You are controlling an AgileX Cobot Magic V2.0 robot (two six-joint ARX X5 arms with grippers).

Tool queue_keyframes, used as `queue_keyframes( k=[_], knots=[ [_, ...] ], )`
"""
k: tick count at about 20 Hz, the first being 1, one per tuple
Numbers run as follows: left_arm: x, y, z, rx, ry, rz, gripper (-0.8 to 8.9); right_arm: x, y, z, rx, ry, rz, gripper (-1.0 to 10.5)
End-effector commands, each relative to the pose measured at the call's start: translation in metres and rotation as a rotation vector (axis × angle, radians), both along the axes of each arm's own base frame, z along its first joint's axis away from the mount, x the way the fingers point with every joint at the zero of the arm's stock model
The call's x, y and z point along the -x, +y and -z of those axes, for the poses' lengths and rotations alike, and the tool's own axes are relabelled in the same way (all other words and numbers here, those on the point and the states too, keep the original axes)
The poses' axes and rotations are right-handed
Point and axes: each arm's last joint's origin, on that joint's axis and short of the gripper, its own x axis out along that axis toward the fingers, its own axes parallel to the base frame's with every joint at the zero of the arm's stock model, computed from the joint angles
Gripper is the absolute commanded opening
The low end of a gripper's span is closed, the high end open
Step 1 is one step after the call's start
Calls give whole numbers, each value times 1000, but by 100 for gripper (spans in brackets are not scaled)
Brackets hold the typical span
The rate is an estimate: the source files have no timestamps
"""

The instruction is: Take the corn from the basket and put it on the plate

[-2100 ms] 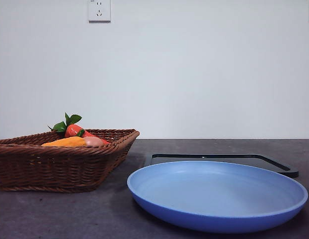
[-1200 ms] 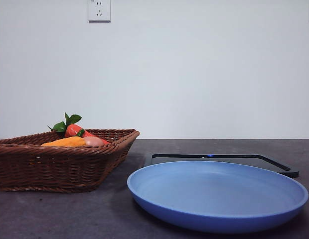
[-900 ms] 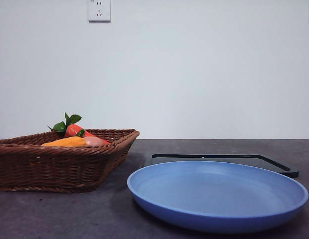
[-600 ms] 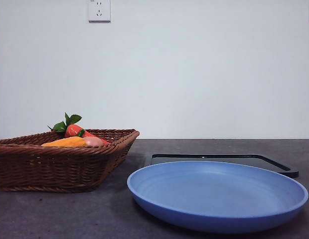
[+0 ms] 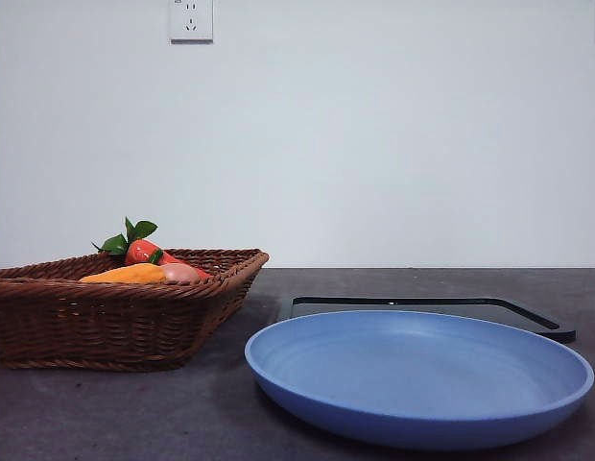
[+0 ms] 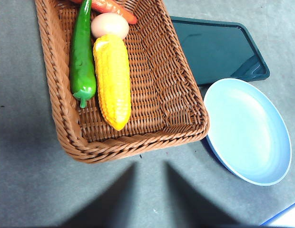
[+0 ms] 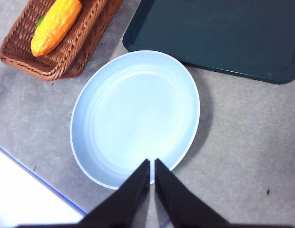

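Nothing on the table is differing from before: the corn is lying in the basket; left tool barely open, right tool pinched closed above the plate.

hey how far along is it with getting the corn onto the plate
Nothing looks done yet. The corn lies in the basket beside a green pepper. The plate holds nothing. The left gripper hangs barely open short of the basket's near edge, holding nothing. Grasping, carrying and placing all remain.
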Motion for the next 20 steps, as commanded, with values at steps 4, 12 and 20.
queue_keyframes(
  k=[4,12,20],
  knots=[
    [-2,0,-5,-6,-24,8,406,-4,0,-6,-2,-20,20,316],
    [-3,0,-7,1,-43,2,406,-46,10,16,-6,112,19,313],
    [-3,0,-7,1,-42,2,406,-102,36,77,35,315,-56,285]
  ],
)
